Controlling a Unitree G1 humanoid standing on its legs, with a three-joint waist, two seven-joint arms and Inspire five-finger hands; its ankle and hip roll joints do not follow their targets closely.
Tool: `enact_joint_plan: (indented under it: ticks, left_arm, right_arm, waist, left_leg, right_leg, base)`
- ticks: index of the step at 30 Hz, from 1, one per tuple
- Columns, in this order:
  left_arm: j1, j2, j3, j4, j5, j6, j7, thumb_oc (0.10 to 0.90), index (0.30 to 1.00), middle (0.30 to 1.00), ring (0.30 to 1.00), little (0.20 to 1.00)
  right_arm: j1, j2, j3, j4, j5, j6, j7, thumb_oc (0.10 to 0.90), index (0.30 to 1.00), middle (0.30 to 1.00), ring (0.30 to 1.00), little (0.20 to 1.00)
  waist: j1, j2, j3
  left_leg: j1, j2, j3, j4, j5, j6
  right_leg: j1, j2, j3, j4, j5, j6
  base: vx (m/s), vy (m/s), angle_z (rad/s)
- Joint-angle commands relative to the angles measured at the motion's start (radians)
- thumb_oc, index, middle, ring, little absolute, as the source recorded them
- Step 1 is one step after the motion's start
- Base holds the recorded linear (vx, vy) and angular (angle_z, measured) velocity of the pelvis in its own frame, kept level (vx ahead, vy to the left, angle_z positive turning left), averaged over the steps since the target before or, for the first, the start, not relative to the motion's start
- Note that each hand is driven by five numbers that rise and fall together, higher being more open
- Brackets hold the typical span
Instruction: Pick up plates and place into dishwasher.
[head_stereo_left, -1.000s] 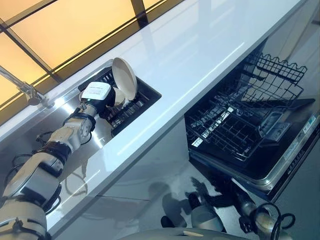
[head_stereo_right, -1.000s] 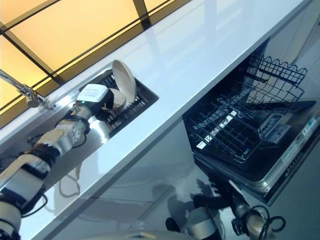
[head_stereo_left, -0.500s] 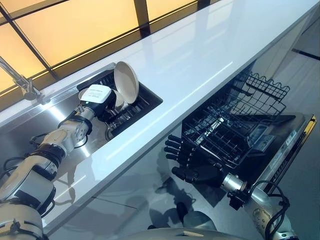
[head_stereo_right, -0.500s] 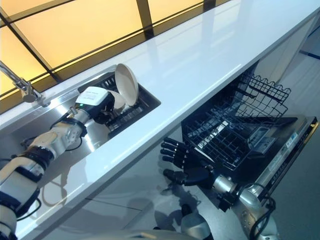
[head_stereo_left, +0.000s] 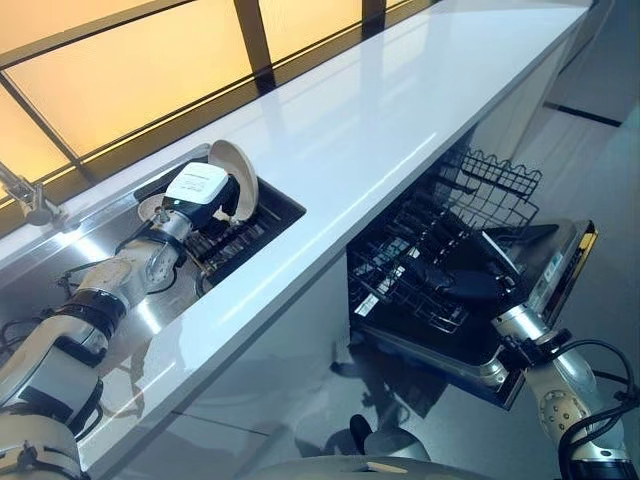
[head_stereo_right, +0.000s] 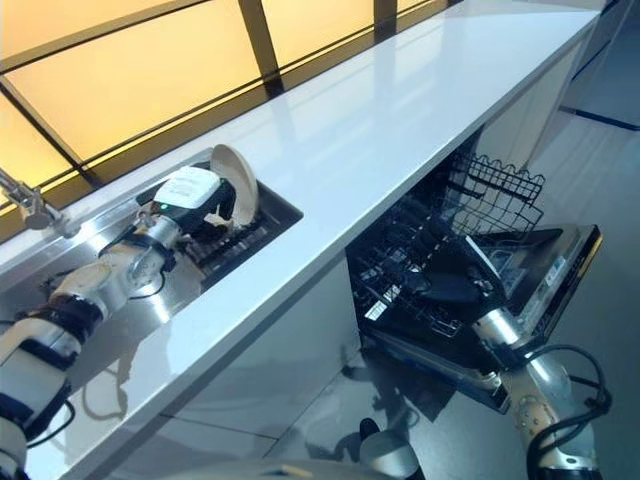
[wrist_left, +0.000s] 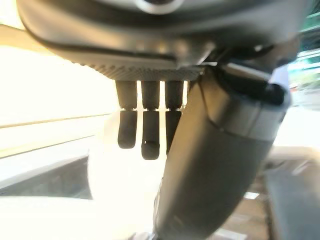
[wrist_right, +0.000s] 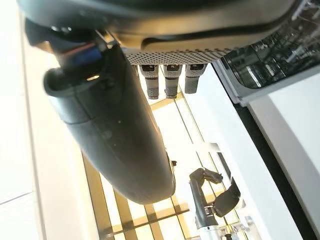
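The left hand (head_stereo_left: 205, 195) reaches for the upright plate (head_stereo_left: 238, 178) in the sink rack (head_stereo_left: 262, 212); the right hand (head_stereo_left: 455, 282), fingers open, has moved into the dishwasher rack (head_stereo_left: 480, 190).

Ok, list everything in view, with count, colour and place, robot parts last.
Plates: two, cream, one upright in the sink rack, one behind the left hand.
Sink rack: one, black, set in the sink.
Sink: one, steel, at the counter's left.
Tap: one, steel, behind the sink.
Counter: one, white, running along the window.
Dishwasher rack: one, black wire, pulled out under the counter.
Dishwasher door: one, open, lowered.
Left hand: at the upright plate.
Right hand: over the dishwasher rack.
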Motion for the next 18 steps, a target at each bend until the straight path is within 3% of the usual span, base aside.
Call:
enact_joint_plan:
  ticks: [1,14,15,16,17,18]
  left_arm:
    - [-0.117,0.099,0.059,-0.059,-0.024,0.002,0.101,0.100,0.300,0.300,0.300,0.200]
    - [-0.115,0.093,0.026,-0.134,-0.032,0.033,0.072,0.100,0.300,0.300,0.300,0.200]
    - [-0.115,0.089,0.025,-0.126,-0.038,0.038,0.071,0.177,0.366,0.366,0.366,0.277]
    - [-0.112,0.079,0.030,-0.111,-0.044,0.042,0.073,0.600,0.728,0.728,0.728,0.700]
    - [-0.107,0.073,0.037,-0.103,-0.039,0.045,0.073,0.800,0.900,0.900,0.900,0.900]
    - [-0.102,0.061,0.044,-0.089,-0.034,0.050,0.079,0.800,0.900,0.900,0.900,0.900]
  right_arm:
    - [-0.066,-0.040,0.005,-0.102,0.007,-0.165,-0.023,0.800,0.900,0.900,0.900,0.900]
    - [-0.114,-0.087,0.061,-0.085,-0.056,-0.258,-0.115,0.800,0.900,0.900,0.900,0.900]
    - [-0.122,-0.088,0.068,-0.085,-0.064,-0.262,-0.119,0.800,0.900,0.900,0.900,0.900]
    - [-0.135,-0.092,0.078,-0.087,-0.056,-0.265,-0.128,0.800,0.900,0.900,0.900,0.900]
    - [-0.141,-0.090,0.081,-0.087,-0.060,-0.265,-0.134,0.800,0.900,0.900,0.900,0.900]
    - [-0.156,-0.087,0.091,-0.083,-0.064,-0.261,-0.145,0.800,0.900,0.900,0.900,0.900]
  waist:
    - [0.009,0.023,-0.105]
    - [0.041,0.019,-0.121]
    - [0.043,0.019,-0.121]
    - [0.047,0.019,-0.120]
    - [0.050,0.019,-0.120]
    - [0.056,0.019,-0.122]
  left_leg:
    - [0.000,-0.023,0.005,0.009,-0.107,0.043]
    - [0.002,-0.029,-0.025,0.009,-0.109,0.046]
    - [0.002,-0.030,-0.028,0.009,-0.109,0.047]
    - [0.003,-0.031,-0.031,0.009,-0.110,0.047]
    - [0.003,-0.032,-0.033,0.009,-0.110,0.047]
    - [0.003,-0.033,-0.037,0.009,-0.111,0.047]
  right_leg:
    - [0.057,0.014,0.018,0.005,-0.123,0.074]
    - [0.067,0.015,-0.003,0.005,-0.127,0.069]
    - [0.068,0.015,-0.004,0.005,-0.127,0.069]
    - [0.070,0.014,-0.007,0.005,-0.127,0.068]
    - [0.071,0.014,-0.008,0.005,-0.128,0.068]
    - [0.072,0.012,-0.012,0.005,-0.129,0.068]
  base:
    - [0.00,0.000,0.00]
    - [0.00,0.000,0.02]
    - [0.01,0.009,0.07]
    - [0.01,0.011,0.07]
    - [0.01,0.015,0.09]
    - [0.01,0.010,0.06]
